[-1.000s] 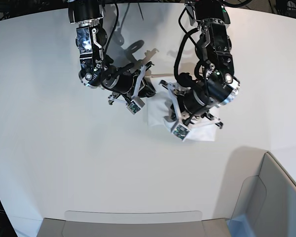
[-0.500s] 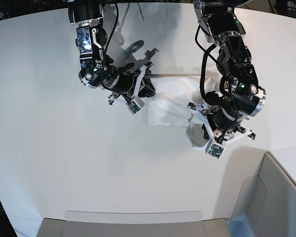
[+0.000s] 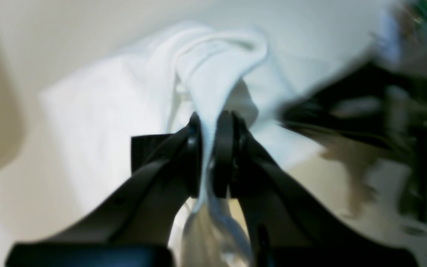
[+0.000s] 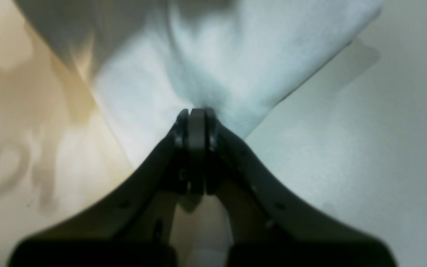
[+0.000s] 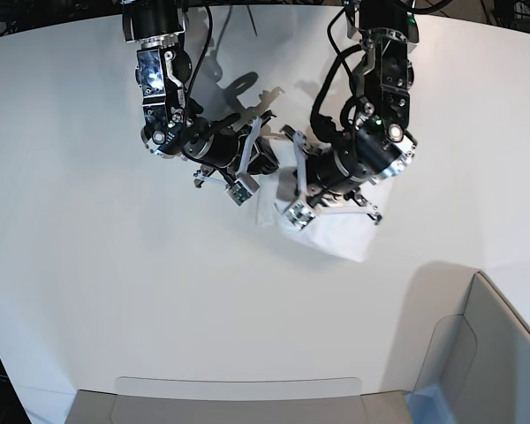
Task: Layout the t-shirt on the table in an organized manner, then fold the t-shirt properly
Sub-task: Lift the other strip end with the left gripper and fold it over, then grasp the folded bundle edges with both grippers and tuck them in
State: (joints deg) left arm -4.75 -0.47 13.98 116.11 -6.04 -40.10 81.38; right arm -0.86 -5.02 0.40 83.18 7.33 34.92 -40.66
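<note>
Okay, left wrist view: left gripper (image 3: 213,126) is clamped on the white t-shirt (image 3: 102,96), a fold of cloth pinched between its two black fingers. The pinched strip runs up from the fingers and bends over at the top; its lower end hangs down between the fingers toward the camera. More white cloth spreads out on both sides behind the grip, over the pale table (image 3: 2,207). Dark, blurry parts of the other arm show at the right side of this view.

Right wrist view: right gripper (image 4: 197,113) is clenched, black fingertips together, right over a narrowing part of the shirt. Cannot tell if any cloth is caught between the tips. Shirt widens toward the top of the view, with soft creases and grey shadows on it; bare table on both sides.

Base view: shirt is spread out in a broad, fairly flat piece over the table, well in from the edges, partly under the left gripper, with a pale flap sticking out toward the near side. Right gripper is at the shirt's left side in this view. Grey bin (image 5: 503,353) is at the lower right corner, well apart from the shirt.
</note>
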